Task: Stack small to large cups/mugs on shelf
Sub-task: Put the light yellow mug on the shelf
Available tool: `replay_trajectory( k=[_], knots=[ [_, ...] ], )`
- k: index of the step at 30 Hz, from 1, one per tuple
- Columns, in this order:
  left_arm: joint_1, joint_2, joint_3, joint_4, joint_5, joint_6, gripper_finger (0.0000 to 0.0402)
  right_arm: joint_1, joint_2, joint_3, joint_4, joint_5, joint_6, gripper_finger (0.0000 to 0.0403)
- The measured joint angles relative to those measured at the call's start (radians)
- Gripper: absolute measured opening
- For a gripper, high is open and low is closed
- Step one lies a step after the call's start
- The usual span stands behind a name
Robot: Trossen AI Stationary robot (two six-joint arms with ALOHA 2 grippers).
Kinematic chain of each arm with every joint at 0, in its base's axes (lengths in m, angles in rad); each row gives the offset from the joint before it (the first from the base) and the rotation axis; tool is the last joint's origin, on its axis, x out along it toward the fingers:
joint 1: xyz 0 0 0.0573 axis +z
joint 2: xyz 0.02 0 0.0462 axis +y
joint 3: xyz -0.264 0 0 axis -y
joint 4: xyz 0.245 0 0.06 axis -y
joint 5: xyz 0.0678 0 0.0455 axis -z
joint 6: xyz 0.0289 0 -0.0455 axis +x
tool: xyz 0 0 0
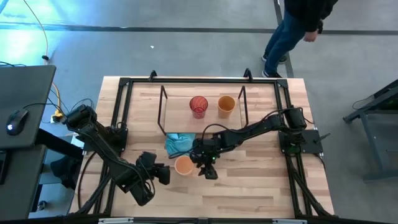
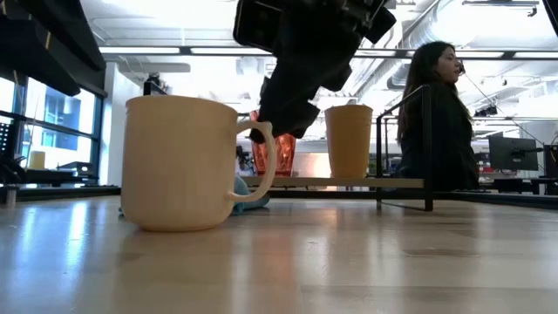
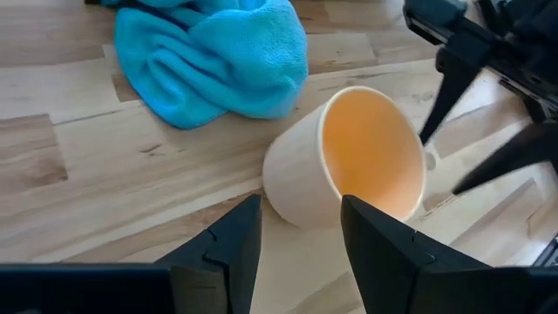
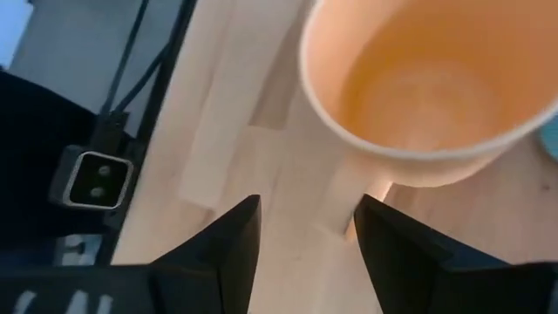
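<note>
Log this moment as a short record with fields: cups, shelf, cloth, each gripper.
mug: light orange mug upright on the table, in front of the shelf, not on it
on shelf: red patterned cup and amber tumbler, side by side
shelf: black wire frame with wood board, at the table's far side
cloth: teal cloth on the table, between mug and shelf
right gripper: open, beside the mug on its handle side
left gripper: open, near the mug's other side, holding nothing

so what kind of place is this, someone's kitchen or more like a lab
Most likely a robotics lab or workshop, not a kitchen. The butcher-block wooden tabletop sits on a bare concrete floor, with a black desk carrying a computer mouse beside it, and the low view shows open ceiling lights and workstation monitors.
</note>
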Motion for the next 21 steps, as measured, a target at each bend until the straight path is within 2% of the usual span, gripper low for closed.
replay_trajectory(
  k=[8,15,21],
  knots=[
    [0.0,0.0,0.0,-0.055,0.003,0.0,0.0147,0.016,0.0,0.0,0.088,-0.087,0.022,0.0177],
    [-0.009,0.0,0.0,-0.059,0.004,0.005,0.0147,0.021,0.0,0.001,0.164,-0.093,0.096,0.0177],
    [-0.016,0.0,0.0,0.031,0.011,0.071,0.0147,0.041,0.0,0.001,0.307,-0.134,0.152,0.0176]
  ],
)
